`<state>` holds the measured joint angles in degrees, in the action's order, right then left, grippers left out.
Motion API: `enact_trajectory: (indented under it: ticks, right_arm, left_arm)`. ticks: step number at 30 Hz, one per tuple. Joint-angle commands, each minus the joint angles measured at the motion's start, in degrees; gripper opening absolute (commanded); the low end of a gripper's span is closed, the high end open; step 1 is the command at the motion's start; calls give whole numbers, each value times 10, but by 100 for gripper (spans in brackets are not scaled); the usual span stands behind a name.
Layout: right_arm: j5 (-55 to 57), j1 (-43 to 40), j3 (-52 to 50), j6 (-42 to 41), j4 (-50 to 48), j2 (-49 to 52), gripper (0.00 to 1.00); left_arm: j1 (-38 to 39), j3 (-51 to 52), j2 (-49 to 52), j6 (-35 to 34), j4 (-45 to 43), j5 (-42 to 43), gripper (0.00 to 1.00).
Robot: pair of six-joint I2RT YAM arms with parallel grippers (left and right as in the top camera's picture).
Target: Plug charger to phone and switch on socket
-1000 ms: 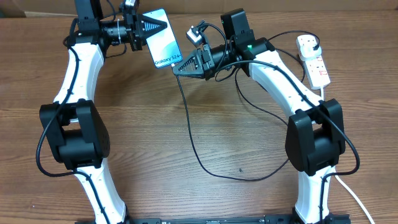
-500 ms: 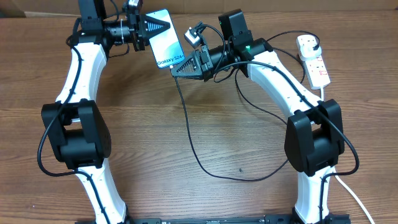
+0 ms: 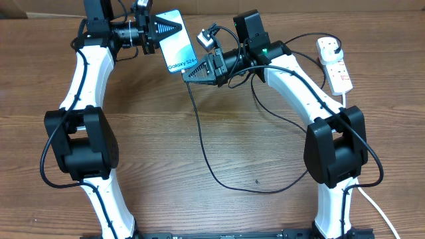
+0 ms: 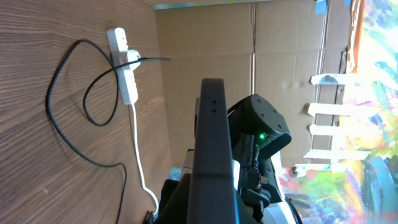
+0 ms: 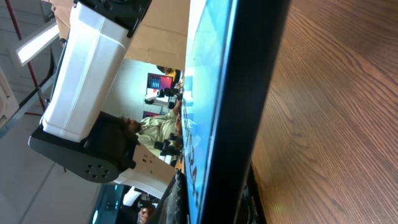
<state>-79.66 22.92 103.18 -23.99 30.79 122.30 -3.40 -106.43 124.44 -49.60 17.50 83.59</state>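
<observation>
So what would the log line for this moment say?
left fingers: shut on phone | right fingers: shut on charger, at phone's lower edge | plugged in: cannot tell | socket: untouched

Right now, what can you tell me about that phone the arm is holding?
The phone is a slim rectangle with black edges and a glassy, lit screen that fades from pale blue to white and reads Galaxy S24. The left claw grips its upper end, with the screen facing the overhead camera. The right claw sits right at its lower end. Whether they touch is hidden.
</observation>
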Motion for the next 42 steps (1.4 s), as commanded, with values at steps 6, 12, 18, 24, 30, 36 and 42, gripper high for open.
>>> enact_trajectory:
  ticks: [6,12,18,24,30,36,42]
  right_arm:
    - [21,-2,3,0,-3,-7,4]
    - [20,-6,3,0,-3,-7,4]
    - [15,-19,3,-1,-3,-7,4]
    - [16,-22,3,0,-3,-7,4]
    - [16,-24,3,-1,-3,-7,4]
    - [16,-24,3,-1,-3,-7,4]
    - [16,-24,3,-11,-3,-7,4]
  left_arm:
    - [11,-8,2,-8,-9,50,4]
    - [11,-8,2,-6,-11,54,4]
    - [11,-8,2,-6,-11,57,4]
    - [11,-8,2,-6,-11,57,4]
    - [11,-8,2,-6,-11,57,4]
    - [11,-8,2,-6,-11,56,4]
    - [11,-8,2,-7,-11,36,4]
